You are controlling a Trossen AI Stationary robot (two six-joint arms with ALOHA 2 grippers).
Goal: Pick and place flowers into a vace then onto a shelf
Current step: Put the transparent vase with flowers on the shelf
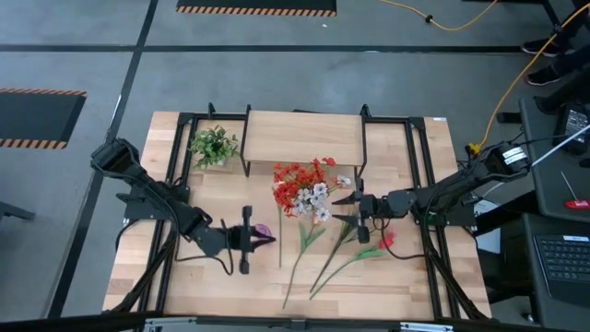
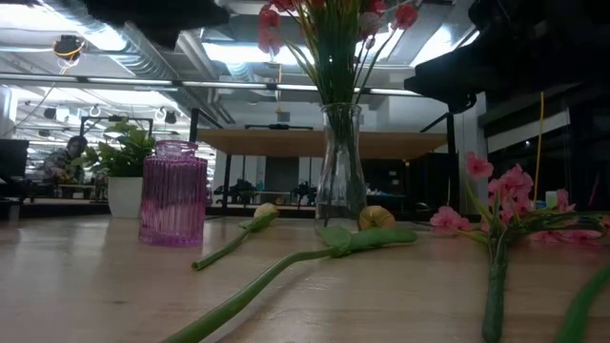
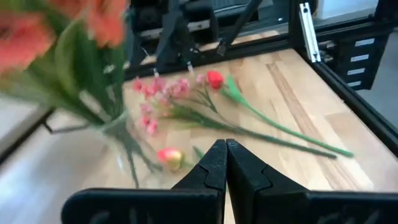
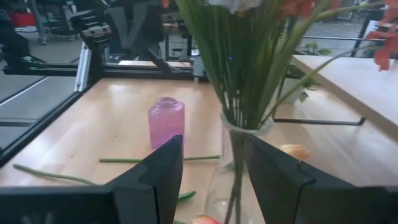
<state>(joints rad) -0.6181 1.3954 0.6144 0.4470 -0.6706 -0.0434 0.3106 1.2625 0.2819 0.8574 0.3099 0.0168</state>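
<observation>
Directly ahead of right hand [image 4: 208, 180], glass vase [image 4: 233, 168] of flowers [image 1: 302, 191] is framed upright between part-open fingers, nothing gripped. Left hand [image 1: 247, 239], shut empty, is in motion farther off; shelf [image 1: 304, 136] lies beyond.

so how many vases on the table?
2. A clear glass vase holding flowers at mid-table in front of the shelf, and an empty pink vase by the left gripper.

Red and white flowers [image 1: 304, 192] on green stems fill a clear vase [image 2: 340, 171]. The ribbed jar [image 2: 173, 193] is purple; the shelf [image 1: 304, 136] is light wood.
</observation>
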